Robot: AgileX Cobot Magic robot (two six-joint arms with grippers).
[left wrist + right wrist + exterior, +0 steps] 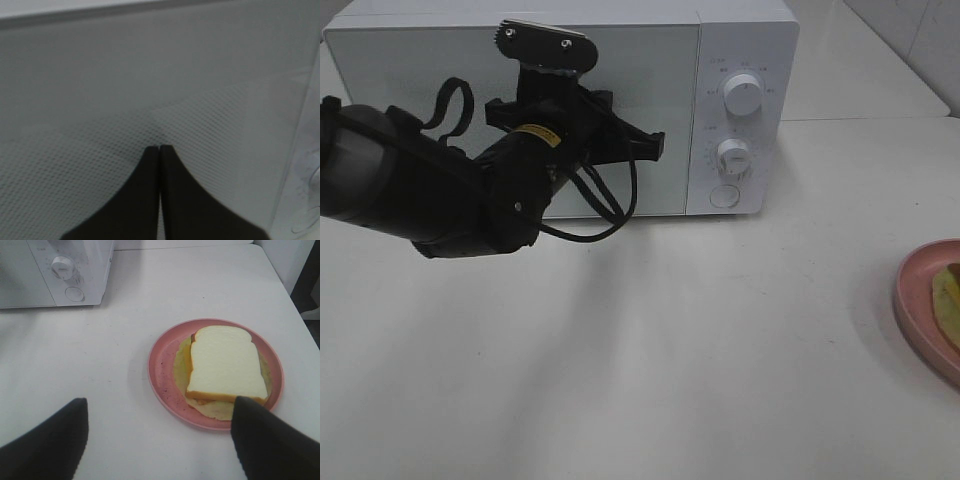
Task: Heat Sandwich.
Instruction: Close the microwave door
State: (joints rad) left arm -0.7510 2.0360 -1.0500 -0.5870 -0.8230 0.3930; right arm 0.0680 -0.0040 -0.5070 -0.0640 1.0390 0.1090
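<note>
The sandwich (226,365), cream-white bread with an orange-brown crust on a pale yellow-green layer, lies on a round pink plate (162,365); only a sliver of it (947,300) and the plate's edge (912,300) show at the right border of the exterior high view. My right gripper (159,440) is open and empty above the table, just short of the plate. My left gripper (159,148) is shut and empty, its tips right at the white microwave's closed door (620,110). The left arm (450,190) reaches in from the left.
The microwave (745,50) stands at the back of the white table (650,360), with two knobs (743,96) and a round button (724,195) on its right panel. A cable loop (605,215) hangs under the left wrist.
</note>
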